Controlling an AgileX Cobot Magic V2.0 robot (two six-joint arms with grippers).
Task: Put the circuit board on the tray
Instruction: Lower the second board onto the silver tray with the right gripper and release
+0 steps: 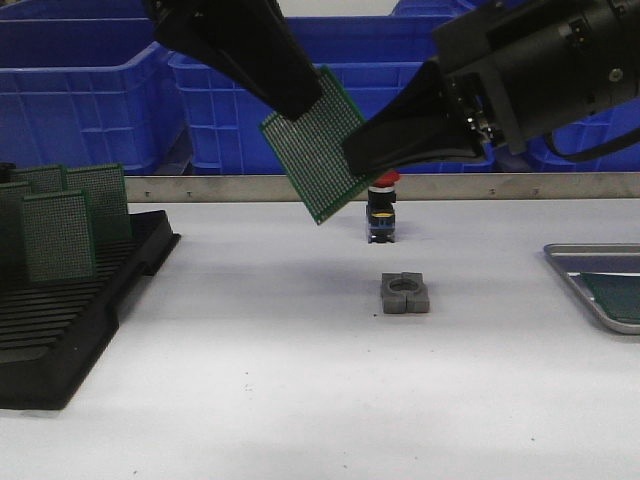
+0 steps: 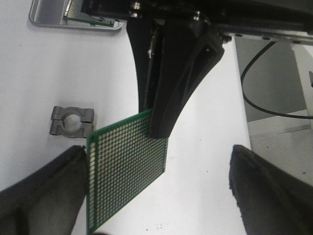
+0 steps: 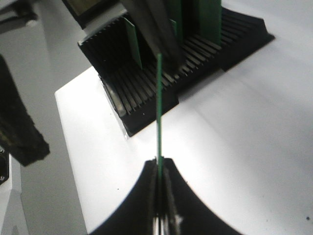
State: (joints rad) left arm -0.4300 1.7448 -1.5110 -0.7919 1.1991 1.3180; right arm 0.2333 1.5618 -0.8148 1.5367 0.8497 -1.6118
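Observation:
A green perforated circuit board (image 1: 315, 150) hangs tilted in mid-air above the table's middle. My right gripper (image 1: 362, 155) is shut on its edge; the right wrist view shows the board edge-on (image 3: 159, 107) clamped between the jaws (image 3: 160, 164). My left gripper (image 1: 300, 100) is at the board's upper corner with its jaws wide apart (image 2: 156, 159). The board (image 2: 127, 166) lies beside one left finger; I cannot tell whether they touch. The grey metal tray (image 1: 572, 262) lies at the right edge with another green board (image 1: 615, 295) in it. It also shows in the left wrist view (image 2: 73, 25).
A black slotted rack (image 1: 60, 330) at the left holds several upright green boards (image 1: 75, 215). A grey clamp block (image 1: 405, 294) and a red-topped push button (image 1: 382, 210) stand on the table under the arms. Blue crates (image 1: 80, 90) line the back.

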